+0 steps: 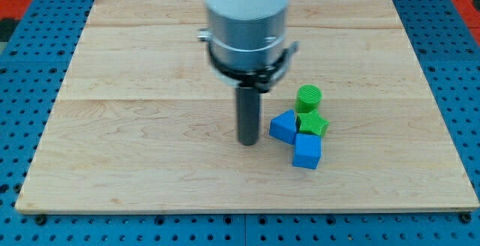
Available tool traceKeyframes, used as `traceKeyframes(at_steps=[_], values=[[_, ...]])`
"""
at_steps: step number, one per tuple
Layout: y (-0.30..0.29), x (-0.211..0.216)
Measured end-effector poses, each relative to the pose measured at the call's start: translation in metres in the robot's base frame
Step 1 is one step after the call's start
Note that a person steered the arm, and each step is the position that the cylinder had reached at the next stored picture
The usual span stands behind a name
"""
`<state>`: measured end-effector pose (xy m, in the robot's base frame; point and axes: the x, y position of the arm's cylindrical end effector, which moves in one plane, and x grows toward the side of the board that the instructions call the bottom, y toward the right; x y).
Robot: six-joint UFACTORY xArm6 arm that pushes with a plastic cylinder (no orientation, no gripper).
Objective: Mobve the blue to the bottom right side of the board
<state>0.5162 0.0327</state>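
Right of centre, cluster: four blocks sat bunched together, well short of the lower right corner of the frame.
Blue blocks: a blue triangular block (283, 127) lay at the cluster's left edge; a blue cube (307, 151) sat just below and to its right, apparently touching it.
Green blocks: a green cylinder (308, 97) stood at the top of the bunch, with a green star-like block (313, 124) right beneath it, pressed against the right side of the blue triangular block and the top of the blue cube.
Tip: my tip (248, 142) rested on the wood just beside the blue triangular block, on its left, a thin gap showing between them.
End of arm: no gripper was fitted, only the dark rod under a grey collar, so nothing could be held or clamped; it could only shove.
Step in hand: I judged this as the approach before a push, with the rod lined up on the left flank of the blue pieces and the task not yet done.
Next move: a push toward the right and the bottom of the frame seemed called for; which blue block was meant I could not tell, and the green star-like block looked likely to be dragged along.
Surface: a pale wooden board (142, 156) of joined planks.
Room: a blue perforated mat (22, 223) surrounded the board, with a red strip at the top right.
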Motion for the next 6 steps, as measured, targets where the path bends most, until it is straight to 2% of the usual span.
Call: traceKeyframes(at_steps=[1,2,3,4,5,6], values=[[0.075,0.011],[0.071,0.023],[0.014,0.042],[0.040,0.058],[0.100,0.040],[0.094,0.057]])
